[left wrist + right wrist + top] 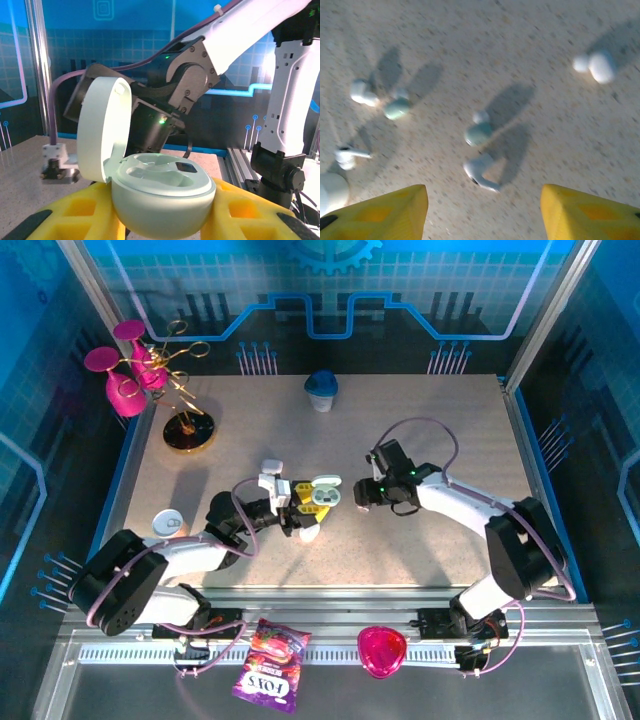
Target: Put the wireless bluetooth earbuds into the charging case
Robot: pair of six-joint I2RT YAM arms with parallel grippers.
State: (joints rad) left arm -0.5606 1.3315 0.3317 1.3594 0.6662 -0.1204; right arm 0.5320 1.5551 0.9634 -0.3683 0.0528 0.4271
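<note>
Left fingers (75, 212) tight around open charging case (160, 197); right fingers (385, 212) apart over diagonal earbud (479, 171)

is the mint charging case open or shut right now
Open. In the left wrist view the charging case has its lid swung up on the left, leaving the moulded wells exposed.

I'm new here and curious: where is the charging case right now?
The open mint charging case sits near the table's middle in the overhead view, gripped between the left gripper's yellow fingers, with the right gripper just to its right.
</note>
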